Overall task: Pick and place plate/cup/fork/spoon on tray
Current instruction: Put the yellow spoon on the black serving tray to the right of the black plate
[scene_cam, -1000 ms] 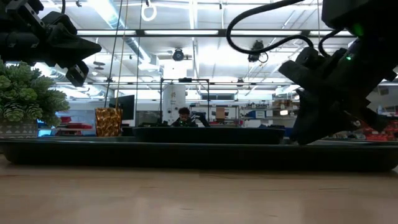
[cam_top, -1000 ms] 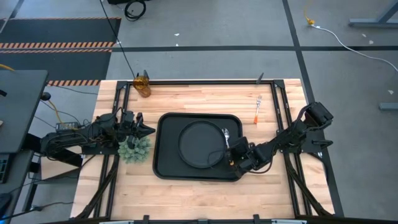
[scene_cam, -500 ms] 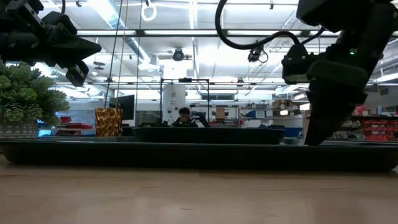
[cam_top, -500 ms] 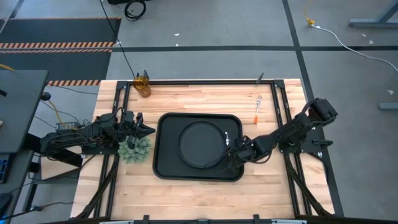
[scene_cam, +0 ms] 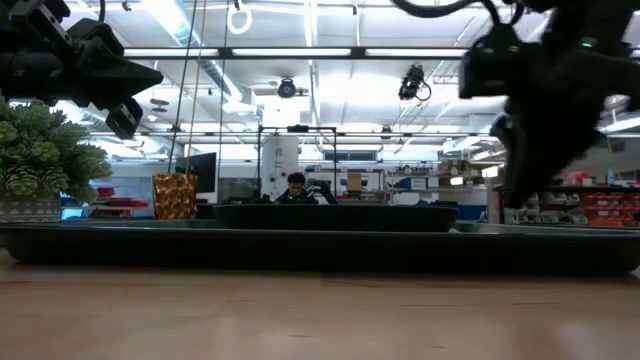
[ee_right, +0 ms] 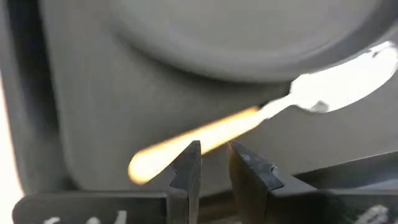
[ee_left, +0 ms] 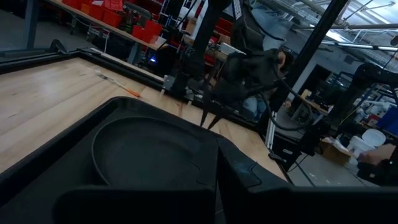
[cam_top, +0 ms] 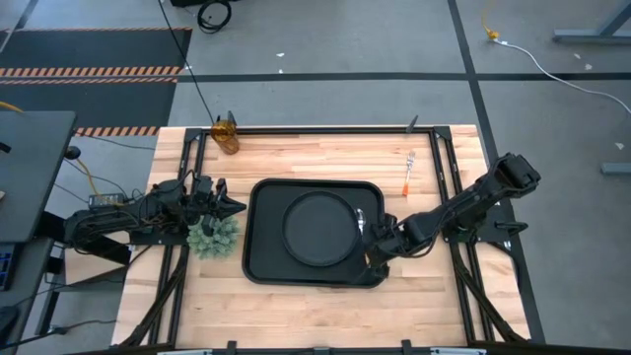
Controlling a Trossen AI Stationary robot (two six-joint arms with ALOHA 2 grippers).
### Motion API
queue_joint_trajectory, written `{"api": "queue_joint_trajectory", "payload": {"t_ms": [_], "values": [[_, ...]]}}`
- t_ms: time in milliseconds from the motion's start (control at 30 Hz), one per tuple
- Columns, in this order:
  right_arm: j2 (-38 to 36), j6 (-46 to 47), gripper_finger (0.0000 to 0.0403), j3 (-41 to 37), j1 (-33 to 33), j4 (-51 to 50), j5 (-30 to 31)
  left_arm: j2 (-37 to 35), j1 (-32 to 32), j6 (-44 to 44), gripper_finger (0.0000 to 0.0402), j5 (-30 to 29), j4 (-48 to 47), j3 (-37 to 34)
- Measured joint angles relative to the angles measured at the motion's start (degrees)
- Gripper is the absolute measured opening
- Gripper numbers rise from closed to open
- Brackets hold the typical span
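High: right gripper (cam_top: 378, 252) over the tray's (cam_top: 258, 266) right rim, spoon (cam_top: 361, 219) lying in the tray beside the plate (cam_top: 317, 229); left gripper (cam_top: 225, 206) parked off the tray's left side. Right wrist: fingers (ee_right: 186, 168) narrowly apart, empty; spoon bowl bright silver, handle glaring yellow. Suggest lifting straight up clear of the rim before heading for the fork (cam_top: 409, 170)

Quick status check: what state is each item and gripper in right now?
Plate: flat on tray.
Spoon: lying on tray beside plate, free.
Fork: on table, outside tray.
Cup: upright on table, outside tray.
Right gripper: open, empty, over tray's edge.
Left gripper: waiting left of tray.
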Motion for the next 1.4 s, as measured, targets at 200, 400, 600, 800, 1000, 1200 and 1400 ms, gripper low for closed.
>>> {"api": "queue_joint_trajectory", "payload": {"t_ms": [200, 400, 600, 800, 1000, 1200, 1400], "values": [[0.0, 1.4, 0.0087, -1.8, 3.2, 3.2, -4.6, 0.0, 0.0, 0.0, 0.0011, 0.0, 0.0, 0.0], [0.0, 1.7, 0.0087, -1.8, 5.2, 6.3, -7.3, 0.0, 0.0, 0.0, 0.0011, 0.0, 0.1, 0.0], [0.1, 1.7, 0.0087, -1.8, 4.8, 5.3, -7.1, 0.0, 0.0, 0.0, 0.0011, 0.0, 0.1, 0.0], [4.0, 0.1, 0.0087, -1.8, 4.1, 8.4, -4.1, 0.0, 0.0, 0.0, 0.0011, 0.0, 0.1, 0.0], [7.2, -0.5, 0.0087, -1.5, 4.1, 9.8, -3.9, 0.0, 0.0, 0.0, 0.0011, 0.0, 0.0, 0.0], [6.6, -3.3, 0.0087, -1.8, 3.1, 11.8, -0.4, 0.0, 0.0, 0.0, 0.0011, 0.0, 0.0, 0.0], [6.6, -5.6, 0.0087, -1.8, 0.7, 11.9, 1.9, 0.0, 0.0, 0.0, 0.0011, 0.0, 0.0, 0.0]]}}
